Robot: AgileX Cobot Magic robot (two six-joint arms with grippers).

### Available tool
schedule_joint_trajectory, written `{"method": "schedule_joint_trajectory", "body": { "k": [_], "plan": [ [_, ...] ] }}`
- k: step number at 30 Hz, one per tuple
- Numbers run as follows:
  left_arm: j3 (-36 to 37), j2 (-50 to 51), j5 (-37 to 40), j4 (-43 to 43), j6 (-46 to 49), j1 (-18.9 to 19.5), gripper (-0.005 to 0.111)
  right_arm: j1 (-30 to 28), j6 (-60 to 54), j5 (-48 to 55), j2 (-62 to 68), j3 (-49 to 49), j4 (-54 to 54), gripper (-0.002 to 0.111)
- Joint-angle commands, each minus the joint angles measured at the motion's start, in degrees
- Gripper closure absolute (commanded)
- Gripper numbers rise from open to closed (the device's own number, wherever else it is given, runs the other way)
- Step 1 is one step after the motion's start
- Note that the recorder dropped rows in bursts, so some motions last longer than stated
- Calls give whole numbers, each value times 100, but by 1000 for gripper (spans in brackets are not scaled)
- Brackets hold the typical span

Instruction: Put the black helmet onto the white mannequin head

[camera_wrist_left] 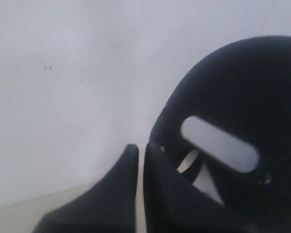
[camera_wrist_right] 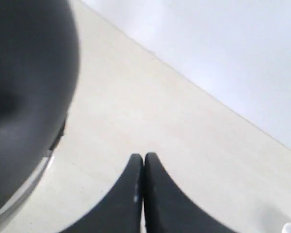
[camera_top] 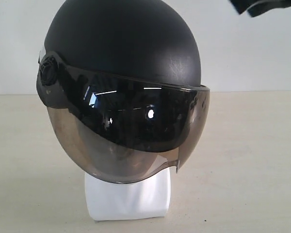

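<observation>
both end effectors (camera_wrist_left: 141, 147) (camera_wrist_right: 144, 156) — fully closed, empty

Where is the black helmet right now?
In the exterior view, the black helmet sits on the white mannequin head, left of centre on the pale table, its visor down over the face.

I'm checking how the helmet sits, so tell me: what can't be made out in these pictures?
- Exterior view: face of the white mannequin head, behind the visor of the black helmet; only the neck base shows.
- Exterior view: helmet crown, cut off by the top edge.
- Right wrist view: helmet side, too close and blurred.
</observation>
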Motion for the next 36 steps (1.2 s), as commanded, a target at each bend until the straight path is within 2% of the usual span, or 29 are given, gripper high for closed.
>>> {"method": "schedule_joint_trajectory", "body": {
  "k": [1,4,6,11,16,19,30,33,36],
  "plan": [
    [-193,-218,-964,811,-998,-22,102,-787,413,134,-499,-26,4,109],
    [-488,-43,-1238,1209,-1536,-22,102,-1424,-2,146,-735,237,746,109],
    [-704,148,-1434,1684,-1967,-22,102,-1907,-746,123,-793,502,1704,109],
    [-1369,726,-2520,2683,-3007,-22,102,-3131,-2616,11,-739,1257,4334,109],
    [-1625,1068,-2660,3669,-3937,-22,102,-4212,-4170,529,-207,1714,6555,109],
    [-1629,1129,-2964,3713,-4106,-22,102,-4558,-4653,1056,266,1763,7418,109],
    [-1775,1481,-3233,3713,-4119,-22,102,-4560,-4941,1121,1331,1763,7998,109],
    [-1913,1620,-3271,3713,-4119,-22,102,-4331,-4941,1121,1459,1763,7963,109],
    [-2084,1688,-3379,3713,-4119,-22,102,-3685,-4996,1121,1787,1763,7927,109]
  ]
}}
